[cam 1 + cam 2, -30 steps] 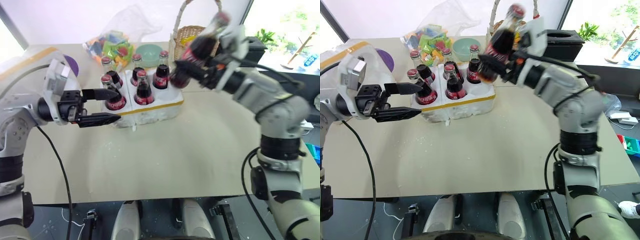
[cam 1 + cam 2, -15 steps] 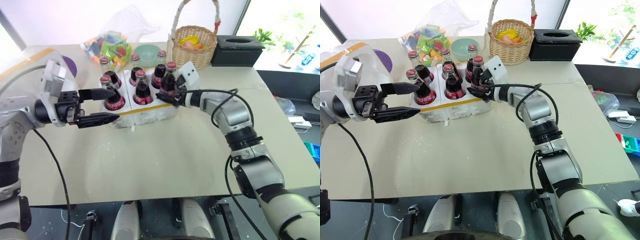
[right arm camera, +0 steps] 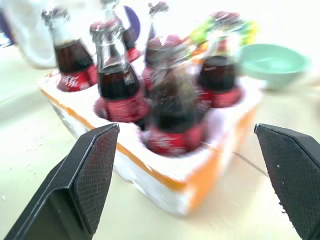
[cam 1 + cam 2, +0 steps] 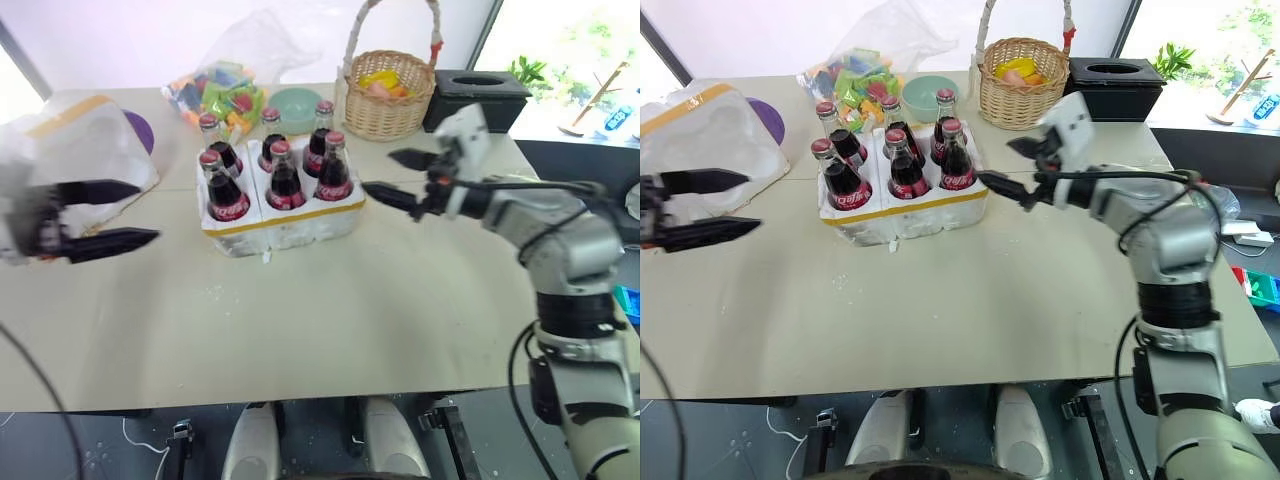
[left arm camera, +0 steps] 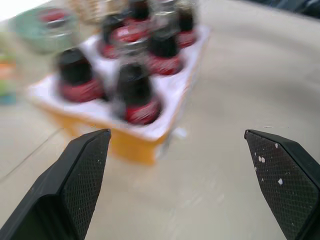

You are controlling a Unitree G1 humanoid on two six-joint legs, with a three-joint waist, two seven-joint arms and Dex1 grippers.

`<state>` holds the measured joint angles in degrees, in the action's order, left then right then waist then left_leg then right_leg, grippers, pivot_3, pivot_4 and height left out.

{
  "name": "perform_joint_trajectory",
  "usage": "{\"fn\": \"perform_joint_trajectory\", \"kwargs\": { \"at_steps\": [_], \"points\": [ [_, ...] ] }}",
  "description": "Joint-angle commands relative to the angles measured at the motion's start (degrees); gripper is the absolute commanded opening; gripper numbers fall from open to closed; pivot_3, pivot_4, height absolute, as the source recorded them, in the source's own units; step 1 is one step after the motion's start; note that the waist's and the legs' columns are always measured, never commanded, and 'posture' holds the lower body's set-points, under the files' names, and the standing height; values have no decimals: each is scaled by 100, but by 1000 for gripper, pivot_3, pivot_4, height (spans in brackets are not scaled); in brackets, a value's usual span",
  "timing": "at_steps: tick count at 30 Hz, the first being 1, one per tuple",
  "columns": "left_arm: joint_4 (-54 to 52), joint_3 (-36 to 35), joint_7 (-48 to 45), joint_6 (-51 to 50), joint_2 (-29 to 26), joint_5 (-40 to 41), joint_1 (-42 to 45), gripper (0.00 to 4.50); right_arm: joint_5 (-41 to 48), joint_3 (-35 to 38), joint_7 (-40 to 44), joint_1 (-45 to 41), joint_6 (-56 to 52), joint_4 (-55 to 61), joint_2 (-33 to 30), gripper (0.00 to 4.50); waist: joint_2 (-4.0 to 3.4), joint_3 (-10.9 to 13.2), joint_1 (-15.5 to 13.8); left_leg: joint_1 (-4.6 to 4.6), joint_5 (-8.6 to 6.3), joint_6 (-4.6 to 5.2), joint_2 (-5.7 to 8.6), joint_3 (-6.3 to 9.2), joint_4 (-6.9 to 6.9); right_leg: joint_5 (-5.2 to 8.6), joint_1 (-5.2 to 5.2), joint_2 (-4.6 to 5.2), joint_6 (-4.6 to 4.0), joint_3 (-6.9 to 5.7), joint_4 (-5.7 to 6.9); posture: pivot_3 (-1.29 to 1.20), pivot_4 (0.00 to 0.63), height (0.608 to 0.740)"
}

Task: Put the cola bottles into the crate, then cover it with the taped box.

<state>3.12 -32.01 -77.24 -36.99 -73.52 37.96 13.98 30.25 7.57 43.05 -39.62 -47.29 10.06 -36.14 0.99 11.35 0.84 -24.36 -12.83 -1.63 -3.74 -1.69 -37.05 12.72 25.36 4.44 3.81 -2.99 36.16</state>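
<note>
We see six glass cola bottles [image 4: 892,150], dark with red caps and red labels, standing upright in the round wells of the crate [image 4: 930,212], a low white foam tray with a yellow tape strip along its rim, toward the surface's [image 4: 970,300] far edge. Our right tool [image 4: 1022,166] hangs just beside the crate's right end, its black textured fingers spread wide and empty. Our left tool [image 4: 710,206] sits near the left edge, also wide open and holding nothing. Behind it rests the taped box [image 4: 710,135], bulky white foam crossed by a yellow band. A woven wicker basket [image 4: 1018,80] stands at the far edge.
</note>
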Motion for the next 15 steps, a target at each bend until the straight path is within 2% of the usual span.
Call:
{"fn": "perform_joint_trajectory", "kwargs": {
  "at_steps": [1,4,7,10,15],
  "points": [
    [1324,-149,-229,1122,-647,-981,-101,4500,218,353,-183,22,-182,270,-113,4432,-3,0,11,1,0,0,-1,-1,0,-1,1,0,-3,0,-1,0,150,740],
    [2538,321,-119,2063,-1051,-1665,83,4500,300,486,-386,12,-286,224,-57,4432,-9,2,14,2,0,0,-3,-8,3,4,7,1,-19,2,1,0,150,740],
    [3539,927,134,2640,-1246,-2192,642,4500,303,484,-523,105,-302,219,-43,4432,-7,2,-24,-4,0,0,-3,-12,9,5,10,3,-19,2,0,0,150,740],
    [4551,1534,590,3444,-1402,-2877,1380,4500,312,481,-563,326,-307,365,-108,4432,3,-2,-44,-15,0,0,-3,-16,8,5,14,5,-15,0,-4,0,150,740],
    [5788,2396,1340,4072,-1364,-3855,2787,4500,423,709,-747,610,-453,496,-173,4432,16,-5,-45,-18,0,0,0,-27,4,-6,14,12,6,1,-6,0,150,740]
  ]
}}
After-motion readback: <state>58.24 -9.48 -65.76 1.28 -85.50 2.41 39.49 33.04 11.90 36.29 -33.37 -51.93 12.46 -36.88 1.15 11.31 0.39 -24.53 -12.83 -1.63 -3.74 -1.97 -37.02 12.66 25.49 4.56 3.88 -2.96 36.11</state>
